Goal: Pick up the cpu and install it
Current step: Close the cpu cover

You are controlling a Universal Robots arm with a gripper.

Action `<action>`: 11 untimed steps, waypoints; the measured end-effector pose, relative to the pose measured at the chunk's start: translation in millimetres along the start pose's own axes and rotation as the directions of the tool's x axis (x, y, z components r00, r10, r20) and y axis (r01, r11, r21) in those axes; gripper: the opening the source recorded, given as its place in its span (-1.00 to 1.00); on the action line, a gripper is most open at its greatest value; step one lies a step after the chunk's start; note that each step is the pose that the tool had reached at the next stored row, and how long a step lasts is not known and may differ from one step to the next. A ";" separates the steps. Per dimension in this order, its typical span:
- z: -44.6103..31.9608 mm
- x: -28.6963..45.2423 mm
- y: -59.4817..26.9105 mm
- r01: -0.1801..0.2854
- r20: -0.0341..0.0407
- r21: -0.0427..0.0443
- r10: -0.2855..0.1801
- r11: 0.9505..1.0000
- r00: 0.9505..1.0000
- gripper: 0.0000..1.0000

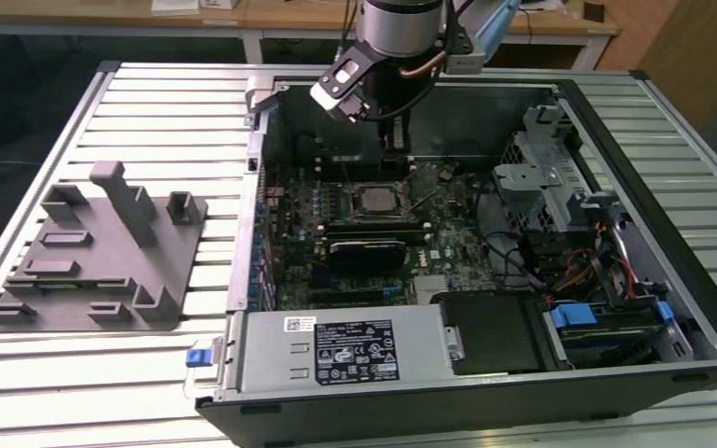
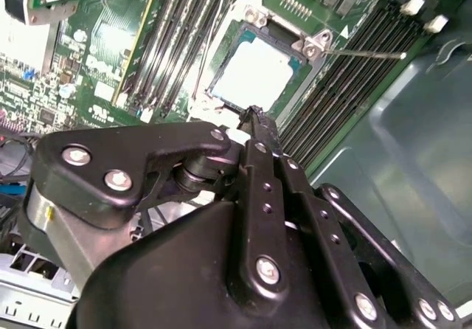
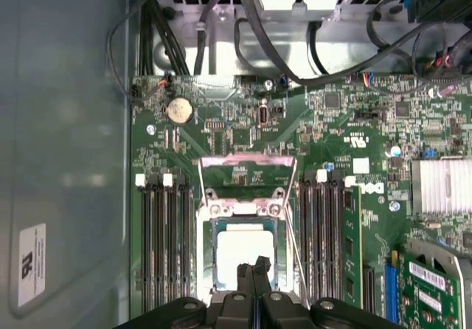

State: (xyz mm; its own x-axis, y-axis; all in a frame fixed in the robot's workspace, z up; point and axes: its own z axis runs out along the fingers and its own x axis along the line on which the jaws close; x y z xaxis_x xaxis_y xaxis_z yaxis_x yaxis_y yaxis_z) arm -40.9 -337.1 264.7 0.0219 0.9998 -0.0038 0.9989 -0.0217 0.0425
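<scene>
The gripper's black linkage bars and screw heads sit closest in both wrist views, narrowing to the gripper, whose two slim fingers are pressed together with just a hairline seam between them and nothing clamped there. The tips sit over the near edge of the cpu; they do not touch it.

The cpu is a flat square with a pale, glare-washed silver top and a thin darker border. It lies level inside the black-framed socket on the green motherboard. The socket's metal load plate is swung open away from the chip, and a thin wire lever sticks out to one side. Rows of dark memory slots flank the socket on both sides, and a coin cell battery lies farther off on the board.

In the exterior view the arm drops nearly straight down from the upper edge into the open computer case, with the gripper hanging over the far part of the board and the cpu just nearer than it. A camera block juts at a slant from the wrist. A power supply fills the case's near corner. On the slatted table, well apart toward the exterior view's left, is a grey fixture with upright posts.
</scene>
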 end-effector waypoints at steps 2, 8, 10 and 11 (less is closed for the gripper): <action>0.1 0.1 4.3 0.000 0.000 0.000 0.000 1.000 1.000 -0.79; 0.8 1.0 19.9 0.000 0.000 0.000 0.000 1.000 1.000 -0.79; 1.1 1.4 25.7 0.000 0.000 0.000 0.000 1.000 1.000 -0.79; 1.2 1.6 28.7 0.000 0.000 0.000 0.000 1.000 1.000 -0.79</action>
State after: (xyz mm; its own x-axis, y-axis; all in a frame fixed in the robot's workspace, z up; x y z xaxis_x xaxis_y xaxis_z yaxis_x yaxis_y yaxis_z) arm -12.1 -336.1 264.7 0.0218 0.9998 -0.0038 0.9989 -0.0217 0.0424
